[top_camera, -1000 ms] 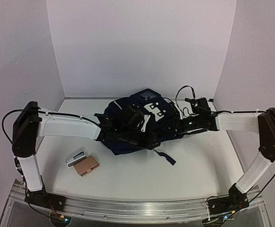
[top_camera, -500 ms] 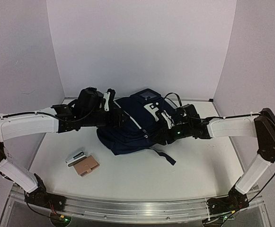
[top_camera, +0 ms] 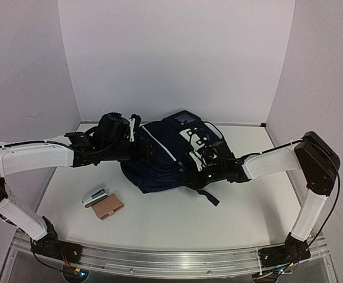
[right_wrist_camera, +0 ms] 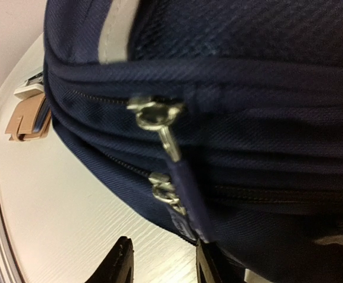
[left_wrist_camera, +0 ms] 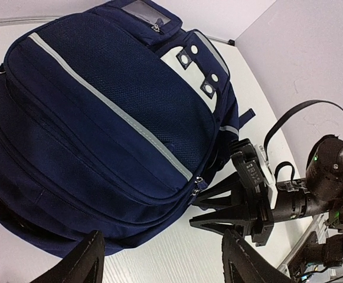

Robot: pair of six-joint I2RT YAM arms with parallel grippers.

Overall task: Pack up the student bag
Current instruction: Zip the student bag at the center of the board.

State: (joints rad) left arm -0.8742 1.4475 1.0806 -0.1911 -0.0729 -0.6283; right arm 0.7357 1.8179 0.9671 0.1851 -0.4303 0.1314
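So the big dark navy fabric backpack (top_camera: 165,156) with the pale grey stripe is lying flat on the white desk (top_camera: 236,218), and it's basically sandwiched between the two tools, one on each flank. The left tool (top_camera: 140,141) sits at the bag's left side. In its own wrist view the left tool (left_wrist_camera: 166,266) looks down over the whole front panel, and its jaws are spread wide with nothing in them, just the bag's near edge and bare desk ahead. From there you can also see the white patch with round rivets (left_wrist_camera: 198,65) up at the far end of the bag. The right tool (top_camera: 199,165) is low against the opposite flank. Seen from the left wrist view, the right tool (left_wrist_camera: 196,211) has its two black fingers aimed at the seam side, tips just beside the zips. Its own camera is crammed right up to the fabric. Two metal zipper sliders (right_wrist_camera: 154,113) sit one above the other straight ahead of it, and a navy fabric pull tab (right_wrist_camera: 183,194) hangs down toward the gap between the jaws. That gap is narrow, and I can't see anything actually pinched in it. A loose black strap (top_camera: 209,197) trails on the desk just nearer than the right tool. Well apart from the left tool, on the near side, are a flat tan case (top_camera: 108,206) and a small white and dark oblong thing (top_camera: 94,195), lying just beside each other.
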